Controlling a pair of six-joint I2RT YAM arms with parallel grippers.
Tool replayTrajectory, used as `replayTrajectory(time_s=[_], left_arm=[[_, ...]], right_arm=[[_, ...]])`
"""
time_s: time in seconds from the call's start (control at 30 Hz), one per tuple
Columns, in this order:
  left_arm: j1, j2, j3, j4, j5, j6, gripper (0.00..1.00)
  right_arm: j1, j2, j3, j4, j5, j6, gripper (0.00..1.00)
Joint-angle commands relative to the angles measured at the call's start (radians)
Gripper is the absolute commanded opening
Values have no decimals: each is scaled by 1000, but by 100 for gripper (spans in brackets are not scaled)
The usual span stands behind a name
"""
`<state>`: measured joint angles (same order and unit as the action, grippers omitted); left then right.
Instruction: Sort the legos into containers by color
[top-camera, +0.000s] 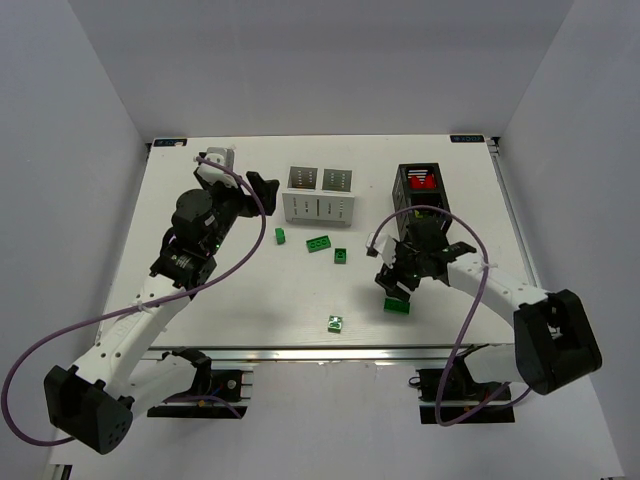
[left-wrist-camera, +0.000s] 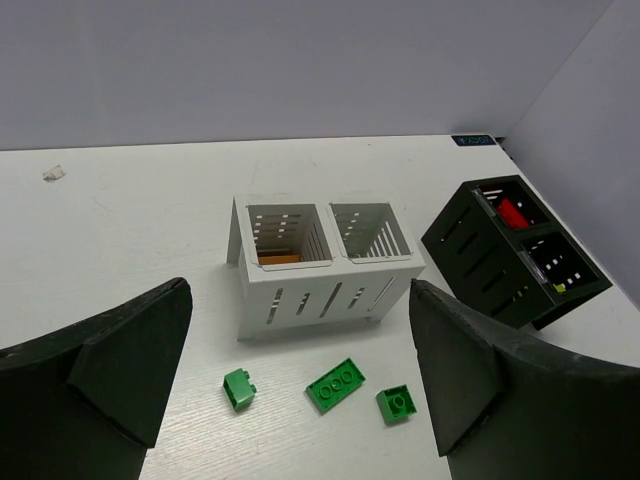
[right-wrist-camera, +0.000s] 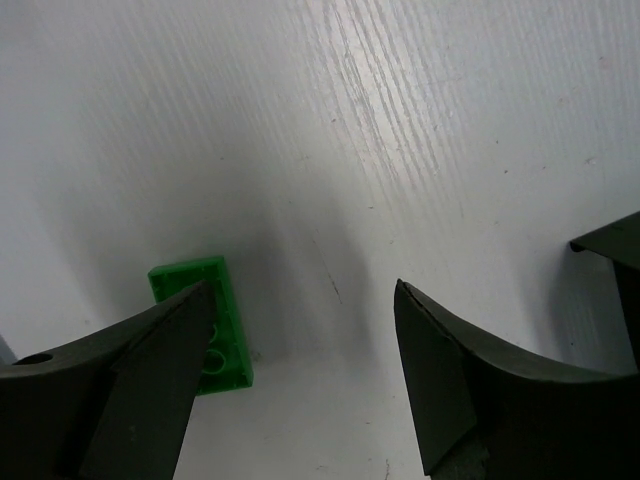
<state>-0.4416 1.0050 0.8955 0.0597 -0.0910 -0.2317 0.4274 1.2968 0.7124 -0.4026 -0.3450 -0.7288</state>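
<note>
Left wrist: white box (left-wrist-camera: 310, 295) holds orange piece (left-wrist-camera: 278, 259), black box (left-wrist-camera: 480, 260) red brick (left-wrist-camera: 511, 212); left claw (left-wrist-camera: 300, 325), right claw (right-wrist-camera: 302, 300) released.

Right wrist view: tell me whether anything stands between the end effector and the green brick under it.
Nothing visible does. The right end effector is open above the bare table. The green brick lies uncovered, but off-centre: it is partly hidden behind one finger rather than in the gap between the two.
</note>
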Motion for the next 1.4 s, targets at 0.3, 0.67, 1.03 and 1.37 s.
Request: replayTrajectory(time_s=[0.3,0.67,1.03,1.37], left_arm=[[-3,-14,-10,8,-10,17,98],[-3,-17,-10,9,-13,20,98],[-3,-6,-13,9,-13,25,98],[-3,-5,-13,9,-15,28,98]], right_arm=[[74,121,50,16,140,74,89],[73,-8,61,50,84,138,89],[63,2,73,-11,-35,125,89],[123,110,75,-18,64,149,89]])
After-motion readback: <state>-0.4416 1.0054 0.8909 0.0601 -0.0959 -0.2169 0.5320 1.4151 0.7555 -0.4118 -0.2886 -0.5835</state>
